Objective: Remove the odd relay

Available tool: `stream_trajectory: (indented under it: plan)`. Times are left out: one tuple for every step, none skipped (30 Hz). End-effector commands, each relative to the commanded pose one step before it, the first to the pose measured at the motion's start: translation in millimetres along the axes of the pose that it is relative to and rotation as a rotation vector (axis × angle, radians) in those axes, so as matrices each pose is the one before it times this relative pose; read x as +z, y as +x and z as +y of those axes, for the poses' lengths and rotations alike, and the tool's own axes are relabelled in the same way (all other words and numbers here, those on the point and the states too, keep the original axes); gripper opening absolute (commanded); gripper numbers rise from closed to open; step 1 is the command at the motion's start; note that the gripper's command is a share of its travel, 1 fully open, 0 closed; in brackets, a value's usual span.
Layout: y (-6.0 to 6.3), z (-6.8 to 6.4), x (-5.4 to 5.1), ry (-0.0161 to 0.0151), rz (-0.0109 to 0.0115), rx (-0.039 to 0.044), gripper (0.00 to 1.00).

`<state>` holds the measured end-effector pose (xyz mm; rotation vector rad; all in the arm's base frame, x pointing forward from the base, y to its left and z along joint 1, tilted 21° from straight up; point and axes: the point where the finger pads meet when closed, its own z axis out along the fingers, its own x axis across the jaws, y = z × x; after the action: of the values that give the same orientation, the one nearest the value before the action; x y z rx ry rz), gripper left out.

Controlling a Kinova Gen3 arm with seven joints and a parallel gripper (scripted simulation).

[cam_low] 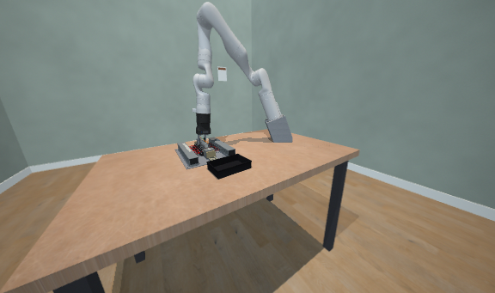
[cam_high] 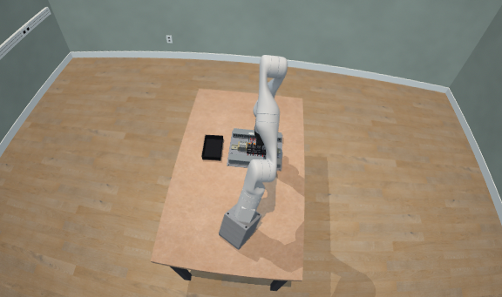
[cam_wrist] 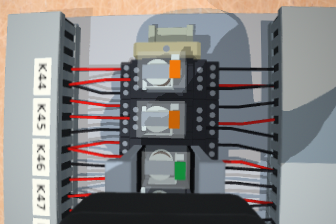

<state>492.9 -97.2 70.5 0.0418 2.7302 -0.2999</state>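
Observation:
In the wrist view my gripper (cam_wrist: 166, 161) is shut on the green-button relay (cam_wrist: 179, 170), with one grey finger on each side of it, at the K46 row of the relay panel (cam_wrist: 301, 192). Two orange-button relays (cam_wrist: 161, 72) (cam_wrist: 161, 120) sit in their sockets beyond it, at K44 and K45. The other relays are hidden under the gripper body. In the exterior view the gripper (cam_low: 203, 137) points straight down onto the panel (cam_low: 187, 156). The panel (cam_high: 238, 158) lies on the table. The black parts tray (cam_high: 213, 147) (cam_low: 229, 165) lies empty right beside the panel.
A beige end clamp (cam_wrist: 166, 42) sits beyond the K44 relay. Grey wire ducts (cam_wrist: 24, 75) (cam_wrist: 309, 60) run along both sides of the relay row, with red and black wires between. The arm's base (cam_high: 239, 229) (cam_low: 279, 130) stands on the table (cam_high: 205, 210).

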Motion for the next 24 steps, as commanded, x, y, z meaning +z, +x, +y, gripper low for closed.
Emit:
stream_trajectory:
  plan:
    - [-3.56,1.08,-0.24,-0.00489,0.00697,0.00127,0.0]
    - [0.07,0.1,0.2,-0.00043,0.0042,-0.00003,0.0]
    - [0.11,0.13,0.15,-0.00055,0.00387,-0.00004,0.0]
    - [0.12,0.14,0.11,-0.00058,0.00333,-0.00004,0.0]
    - [0.11,0.13,0.07,-0.00053,0.00263,-0.00003,0.0]
    - [0.08,0.1,0.05,-0.00041,0.00185,-0.00003,0.0]
    - [0.0,0.0,0.0,0.0,0.0,0.0,0.0]
    - [0.0,0.0,0.0,0.0,0.0,0.0,0.0]
    - [0.05,0.06,0.02,-0.00025,0.00109,-0.00002,0.0]
    - [0.02,0.03,0.01,-0.00011,0.00045,-0.00001,0.0]
    - [0.0,0.0,0.0,-0.00002,0.00007,0.0,0.0]
    - [-0.01,0.0,0.0,0.00001,0.00007,0.00001,0.0]
    - [-0.04,-0.02,0.01,0.00009,0.00044,0.00005,0.0]
    - [-0.08,-0.04,0.03,0.00019,0.00103,0.00011,0.0]
    - [-0.13,-0.06,0.04,0.00029,0.00173,0.00019,0.0]
    - [-0.16,-0.07,0.05,0.00033,0.00243,0.00026,0.0]
    - [-0.17,-0.06,0.05,0.00032,0.00305,0.00031,0.0]
    - [-0.15,-0.04,0.04,0.00023,0.00351,0.00034,0.0]
    - [-0.12,0.0,0.03,0.0001,0.00375,0.00035,0.0]
    - [-0.09,0.03,0.01,-0.00004,0.00372,0.00032,0.0]
    - [-0.05,0.06,-0.01,-0.00015,0.00341,0.00028,0.0]
    - [-0.02,0.07,-0.02,-0.00021,0.00285,0.00022,0.0]
    - [-0.01,0.06,-0.02,-0.0002,0.0021,0.00016,0.0]
    - [0.0,0.0,0.0,0.0,0.0,0.0,0.0]
